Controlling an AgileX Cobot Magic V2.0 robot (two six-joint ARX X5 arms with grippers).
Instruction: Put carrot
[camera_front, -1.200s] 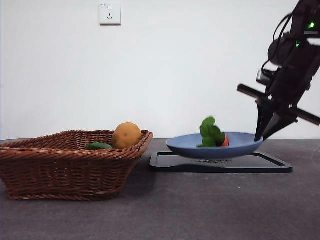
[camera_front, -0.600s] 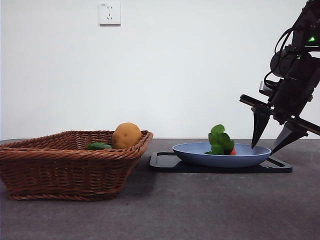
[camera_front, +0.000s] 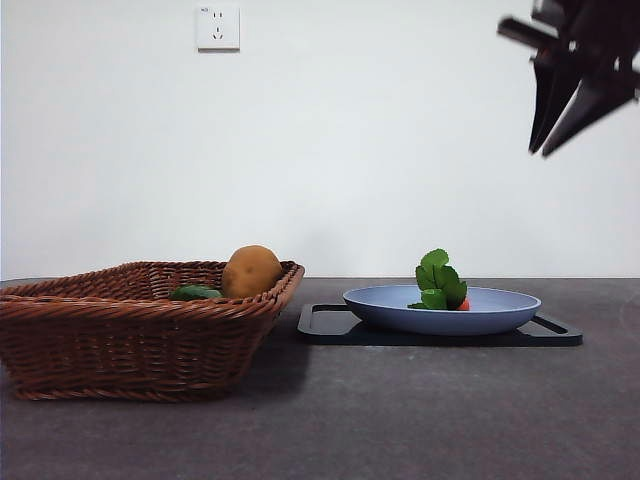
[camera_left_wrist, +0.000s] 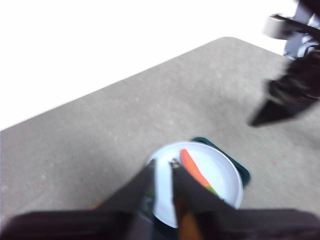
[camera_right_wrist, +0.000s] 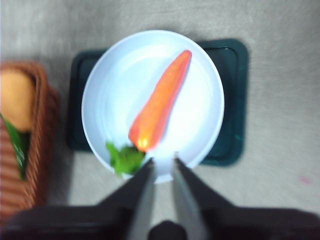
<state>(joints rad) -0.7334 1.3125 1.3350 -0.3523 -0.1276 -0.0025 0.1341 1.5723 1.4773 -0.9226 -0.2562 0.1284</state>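
Observation:
The carrot (camera_right_wrist: 160, 107), orange with green leaves (camera_front: 440, 280), lies in a blue plate (camera_front: 500, 312) on a dark tray (camera_front: 330, 325). My right gripper (camera_front: 540, 152) hangs high above the plate's right side, well clear of it, with its jaws nearly together and empty. In its wrist view the right gripper (camera_right_wrist: 162, 161) looks straight down at the carrot. My left gripper (camera_left_wrist: 161, 162) moves high up, jaws nearly together and empty, and sees the carrot (camera_left_wrist: 194, 170), the plate (camera_left_wrist: 222, 175) and the right gripper (camera_left_wrist: 255, 122).
A brown wicker basket (camera_front: 130, 340) stands left of the tray. It holds a tan potato (camera_front: 252, 270) and a small dark green vegetable (camera_front: 197, 292). A white wall with a socket (camera_front: 218, 27) stands behind the table.
The right gripper held the plate's rim with the plate tilted, then opened. The plate settled flat on the tray. The gripper rose high and its jaws came together.

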